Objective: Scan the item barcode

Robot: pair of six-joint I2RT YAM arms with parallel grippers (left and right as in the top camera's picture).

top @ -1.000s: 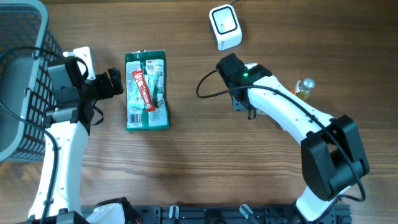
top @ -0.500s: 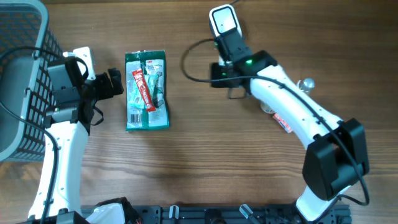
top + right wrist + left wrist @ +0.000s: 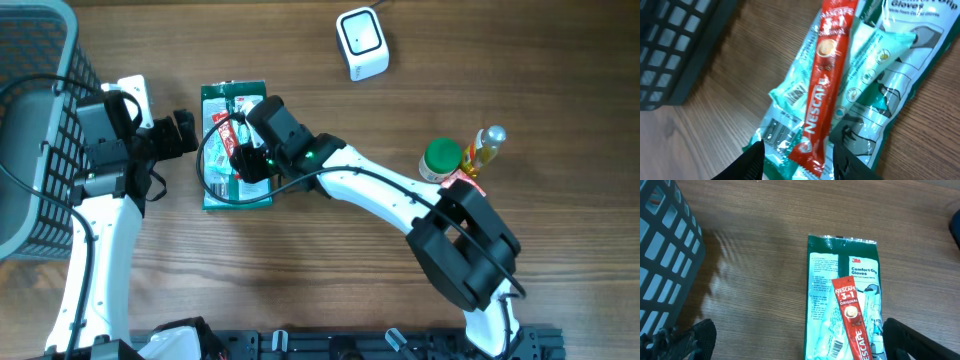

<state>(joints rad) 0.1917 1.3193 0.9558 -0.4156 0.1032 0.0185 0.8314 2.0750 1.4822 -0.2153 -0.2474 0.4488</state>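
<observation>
A flat green plastic packet of 3M gloves (image 3: 225, 190) lies on the wooden table with a red Nescafé 3-in-1 coffee sachet (image 3: 825, 85) resting lengthwise on top of it. The right gripper (image 3: 799, 157) hangs over that packet, its fingers parted on either side of the sachet's lower end and holding nothing. The left gripper (image 3: 188, 133) sits just beside the packet's left edge, spread wide and empty, while the white barcode scanner (image 3: 361, 42) stands well apart beyond the packet's upper right.

Basket wall (image 3: 45, 110) beside left gripper (image 3: 188, 133)
</observation>
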